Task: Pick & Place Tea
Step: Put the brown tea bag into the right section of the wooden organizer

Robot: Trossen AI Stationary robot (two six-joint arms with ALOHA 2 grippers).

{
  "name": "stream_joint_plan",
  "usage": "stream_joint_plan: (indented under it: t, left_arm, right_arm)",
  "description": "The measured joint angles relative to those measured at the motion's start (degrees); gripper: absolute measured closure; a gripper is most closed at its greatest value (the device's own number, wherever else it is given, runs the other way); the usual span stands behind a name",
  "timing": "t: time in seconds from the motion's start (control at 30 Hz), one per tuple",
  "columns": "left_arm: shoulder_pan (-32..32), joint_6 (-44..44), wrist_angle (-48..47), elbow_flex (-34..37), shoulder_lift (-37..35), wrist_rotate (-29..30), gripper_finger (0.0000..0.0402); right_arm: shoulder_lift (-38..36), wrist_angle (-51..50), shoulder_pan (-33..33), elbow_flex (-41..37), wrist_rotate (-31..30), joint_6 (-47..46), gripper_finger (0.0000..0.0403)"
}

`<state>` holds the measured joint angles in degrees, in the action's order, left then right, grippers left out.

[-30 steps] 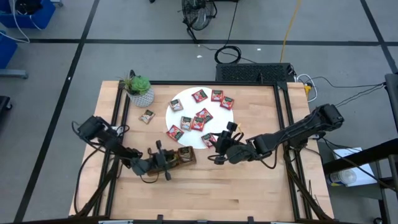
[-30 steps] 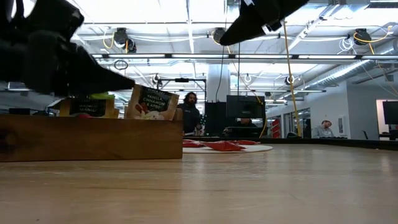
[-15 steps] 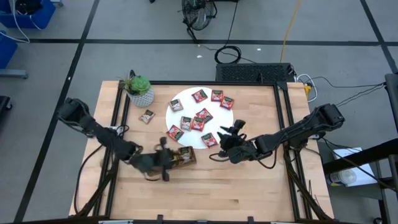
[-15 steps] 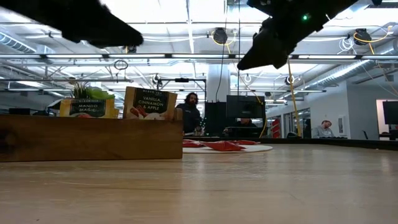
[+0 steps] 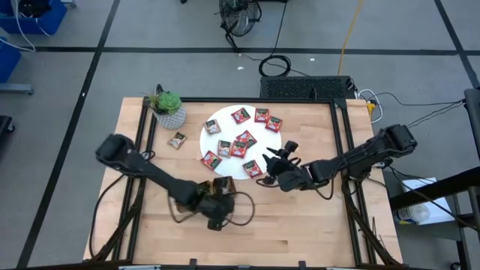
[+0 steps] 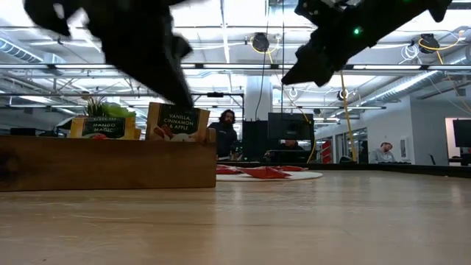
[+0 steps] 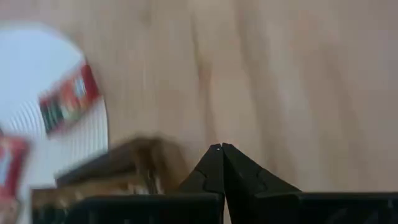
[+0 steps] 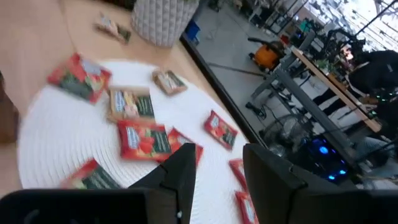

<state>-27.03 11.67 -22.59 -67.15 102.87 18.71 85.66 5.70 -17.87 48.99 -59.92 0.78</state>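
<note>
Two sachets are standing in the tray (image 6: 110, 162), reading "MANGO MAGIC" (image 6: 103, 127) and "VANILLA, CINNAMON & APPLE" (image 6: 176, 122). Left gripper (image 7: 221, 149) jaws are pressing closed, empty; right gripper (image 8: 214, 165) jaws are hanging parted, empty.

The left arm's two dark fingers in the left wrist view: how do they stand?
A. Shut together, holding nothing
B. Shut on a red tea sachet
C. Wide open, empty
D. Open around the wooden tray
A: the left gripper has its dark fingers meeting tip to tip over bare wood, with nothing between them.
</note>
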Motion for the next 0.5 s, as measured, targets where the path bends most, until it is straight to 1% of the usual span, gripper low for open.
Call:
stream_joint_plan:
  t: [0.07, 0.13, 0.33, 0.5]
  left_arm:
    - [1.12, 0.89, -1.36, -1.41, 2.41, -0.48, 0.0400]
    - [1.96, 1.38, -2.44, -1.74, 3.19, -0.05, 0.0400]
    - [3.69, 2.28, -7.19, -1.72, 1.51, 4.10, 0.0400]
    - [5.42, 2.61, -10.86, -1.78, 0.27, 4.04, 0.0400]
  right_arm:
    - [-0.43, 1.21, -0.29, -0.17, 0.16, 0.76, 0.0284]
    - [-0.95, 1.51, -0.81, -0.39, 0.11, 1.48, 0.0284]
    - [-1.00, 2.72, -2.48, -0.30, 0.15, 2.88, 0.0284]
    - [-1.02, 2.74, -3.23, -0.30, 0.13, 2.94, 0.0284]
